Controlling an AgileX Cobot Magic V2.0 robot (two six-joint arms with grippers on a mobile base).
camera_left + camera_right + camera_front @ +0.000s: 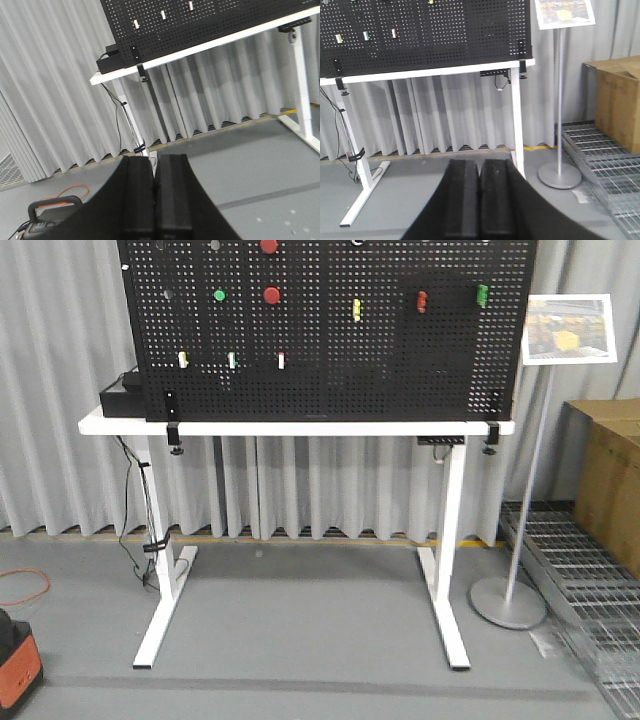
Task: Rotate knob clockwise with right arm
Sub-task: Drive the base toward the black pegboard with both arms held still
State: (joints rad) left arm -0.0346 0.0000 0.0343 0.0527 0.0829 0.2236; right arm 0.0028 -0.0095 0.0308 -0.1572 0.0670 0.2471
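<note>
In the front view we saw a black pegboard (330, 350) standing upright on a white table (300, 427), held by clamps at its lower corners. Several controls were mounted on its face. A round red knob (271, 295) sat beside a green knob (220, 295) in the upper left part, and a second red knob (268, 245) sat at the top edge. A yellow handle (356, 310) was near the middle, with a red handle (422, 300) and a green handle (482, 295) further right. We could not tell which of these was the one to be turned. The right gripper (480, 200) filled the bottom of its wrist view. Its two black fingers were pressed together with nothing between them, and it pointed toward the table from well back, far from the board. The left gripper (155, 200) looked the same in its own view, with its fingers together and empty, well apart from the table's left end. A black box (120, 395) lay on that end of the table. To the right stood a sign stand (568, 328) on a round base, with a cardboard box (610, 480) and a metal grating (570, 570) near it. A grey curtain (60, 390) hung behind everything. An orange and black device (15, 670) sat on the floor at the lower left.
</note>
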